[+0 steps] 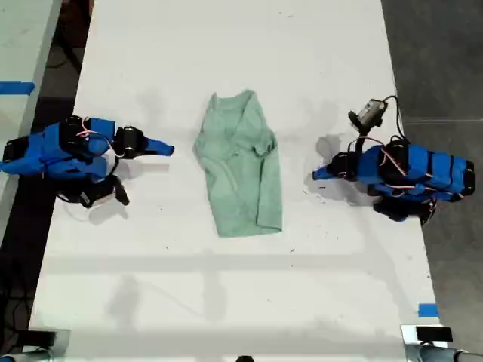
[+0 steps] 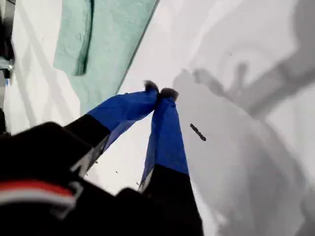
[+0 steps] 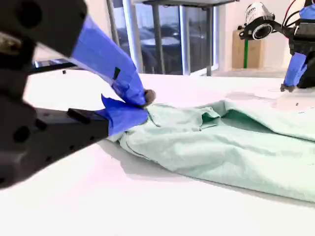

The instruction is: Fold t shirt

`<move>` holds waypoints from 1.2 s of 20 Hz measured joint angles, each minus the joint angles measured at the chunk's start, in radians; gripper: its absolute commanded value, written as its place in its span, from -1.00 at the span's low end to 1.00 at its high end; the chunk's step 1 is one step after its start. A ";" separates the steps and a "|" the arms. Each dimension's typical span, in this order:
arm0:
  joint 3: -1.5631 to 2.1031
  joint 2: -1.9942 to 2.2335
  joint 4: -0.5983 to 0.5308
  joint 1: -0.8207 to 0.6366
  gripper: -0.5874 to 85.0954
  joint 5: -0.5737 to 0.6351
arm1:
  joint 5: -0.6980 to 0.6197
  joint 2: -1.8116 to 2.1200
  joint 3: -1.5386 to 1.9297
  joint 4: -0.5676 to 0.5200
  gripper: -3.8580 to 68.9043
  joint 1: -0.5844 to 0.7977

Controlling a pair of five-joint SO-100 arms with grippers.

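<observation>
The pale mint-green t shirt (image 1: 241,170) lies wrinkled and folded into a long strip in the middle of the white table (image 1: 226,45), with a sleeve flap (image 1: 264,143) on its side toward the exterior view's right. My first gripper (image 1: 320,174) is shut with nothing in it at the exterior view's right, a short gap from the shirt (image 2: 106,44); its blue fingertips (image 2: 160,92) touch each other above bare table. At the exterior view's left, my second gripper (image 1: 166,149) is also shut and empty. Its tips (image 3: 142,101) stand just short of the shirt (image 3: 221,142).
A small camera (image 1: 369,111) rides on the first arm and shows across the shirt as the camera (image 3: 259,24). Blue tape (image 1: 428,309) marks the table's near corner at the exterior view's right. A second table (image 1: 19,45) stands at that view's left, dark floor at its right.
</observation>
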 measured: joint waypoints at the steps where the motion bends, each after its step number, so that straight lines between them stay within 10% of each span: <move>1: 0.000 0.000 0.000 0.000 -0.99 -0.002 | 0.005 0.000 0.000 0.000 -0.96 -0.003; 9: -0.021 -0.009 0.000 0.089 -1.00 -0.057 | 0.078 0.014 -0.104 0.176 -0.95 -0.141; 14: -0.400 -0.738 -0.138 0.209 -0.99 -0.198 | 0.052 -0.397 -0.230 -0.123 -0.95 -0.149; 18: -1.068 -1.586 -0.109 0.313 -0.85 -0.212 | 0.044 -1.049 -0.660 -0.155 -0.56 -0.173; 24: -1.233 -1.776 -0.141 0.365 -0.62 -0.290 | 0.072 -1.249 -0.785 -0.227 -0.36 -0.250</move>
